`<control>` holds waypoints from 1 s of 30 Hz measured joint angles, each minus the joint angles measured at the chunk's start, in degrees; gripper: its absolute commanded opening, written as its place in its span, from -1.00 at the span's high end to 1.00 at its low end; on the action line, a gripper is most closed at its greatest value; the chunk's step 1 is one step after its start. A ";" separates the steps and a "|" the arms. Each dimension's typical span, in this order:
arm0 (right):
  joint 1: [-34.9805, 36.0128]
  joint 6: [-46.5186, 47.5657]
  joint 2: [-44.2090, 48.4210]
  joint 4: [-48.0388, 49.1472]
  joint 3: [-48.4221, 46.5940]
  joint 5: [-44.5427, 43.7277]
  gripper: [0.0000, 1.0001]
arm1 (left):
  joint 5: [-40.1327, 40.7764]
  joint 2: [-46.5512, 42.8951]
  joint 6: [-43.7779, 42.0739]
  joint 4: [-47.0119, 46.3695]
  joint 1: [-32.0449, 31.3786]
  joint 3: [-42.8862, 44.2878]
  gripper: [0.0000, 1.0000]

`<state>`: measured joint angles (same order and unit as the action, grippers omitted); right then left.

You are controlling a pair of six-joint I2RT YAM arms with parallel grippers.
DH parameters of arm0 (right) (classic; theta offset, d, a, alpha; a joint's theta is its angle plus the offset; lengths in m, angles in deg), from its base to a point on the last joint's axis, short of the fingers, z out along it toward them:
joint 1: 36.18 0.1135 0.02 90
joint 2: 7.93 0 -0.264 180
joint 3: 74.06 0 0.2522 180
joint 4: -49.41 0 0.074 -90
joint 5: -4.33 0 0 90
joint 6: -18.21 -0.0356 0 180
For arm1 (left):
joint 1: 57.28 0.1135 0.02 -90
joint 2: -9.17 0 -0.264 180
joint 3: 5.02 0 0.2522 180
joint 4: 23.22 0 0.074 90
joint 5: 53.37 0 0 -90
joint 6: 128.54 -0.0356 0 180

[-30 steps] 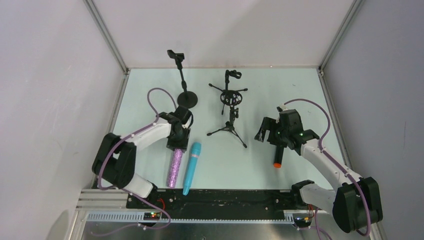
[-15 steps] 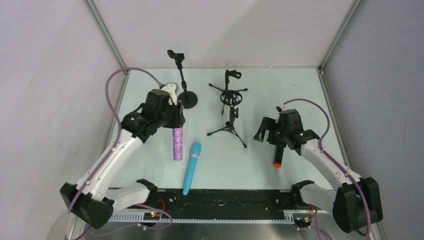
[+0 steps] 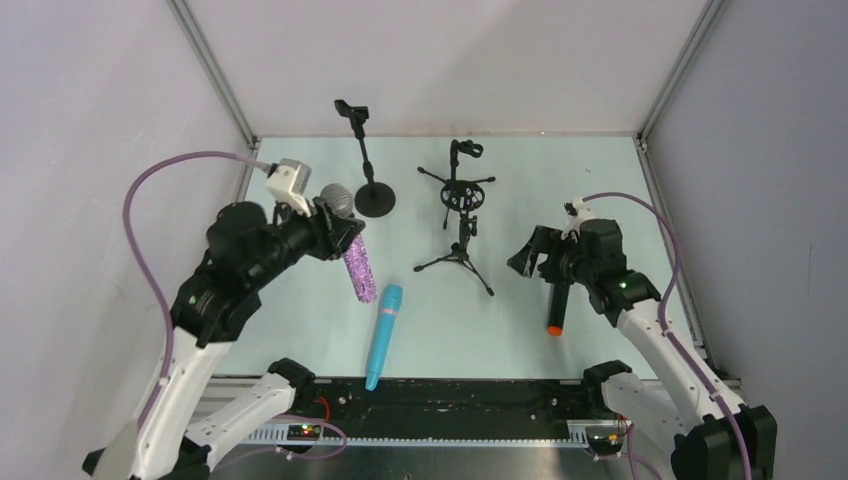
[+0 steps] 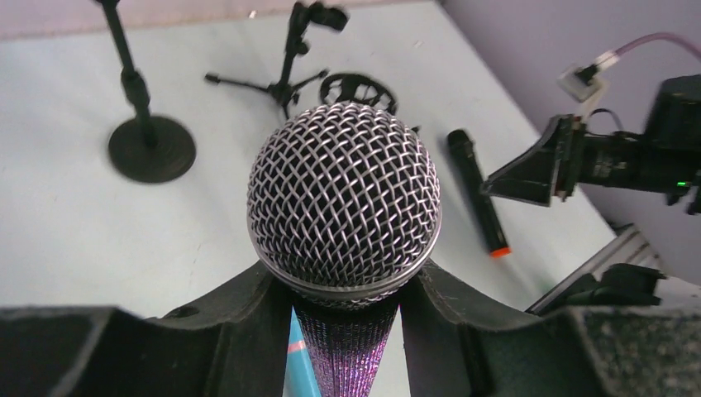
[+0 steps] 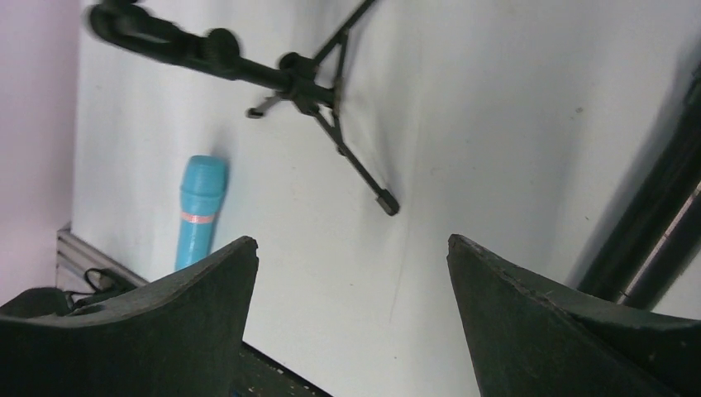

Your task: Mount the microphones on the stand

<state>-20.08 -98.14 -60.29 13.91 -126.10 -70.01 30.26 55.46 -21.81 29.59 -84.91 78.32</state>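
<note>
Left of the black tripod stand [image 3: 460, 225], the purple glittery microphone [image 4: 344, 198] is gripped by the left end effector [image 4: 345, 291]; the right end effector [image 5: 351, 244] is spread open.

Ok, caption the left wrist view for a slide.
Left gripper clamps the purple mic; round-base stand, tripod stand and black mic beyond.

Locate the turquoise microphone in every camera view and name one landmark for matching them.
Top external: the turquoise microphone lies flat, bottom centre, just left of the middle.
Left wrist: only a sliver shows at the bottom edge, behind the purple microphone.
Right wrist: it lies at centre left.
Shared landmark: the tripod stand, which is beyond the microphone in each view.
</note>
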 measured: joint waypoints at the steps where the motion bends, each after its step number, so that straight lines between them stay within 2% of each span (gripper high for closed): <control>1: -0.11 0.17 0.96 0.31 0.00 0.81 -0.78 | -0.63 -1.36 0.22 -1.31 0.02 -0.46 0.87; 8: -0.22 1.73 5.81 4.55 -0.04 9.73 -0.91 | -5.35 -10.21 1.09 -9.68 0.00 -5.90 0.89; 16: 0.63 2.43 5.92 10.54 -0.07 21.81 -0.99 | -11.65 -12.87 2.38 -16.52 0.00 -9.90 0.89; 22: 5.22 2.38 4.28 14.14 -0.20 26.93 -0.99 | -15.74 -12.74 5.40 -19.19 0.00 -13.00 0.88; 30: 12.94 2.29 0.48 16.85 -2.03 28.37 -0.99 | -19.78 -12.15 12.52 -24.96 0.00 -19.58 0.89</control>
<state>-7.14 -95.84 -59.81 30.77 -128.13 -41.64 10.48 43.30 -9.29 4.63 -84.91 58.74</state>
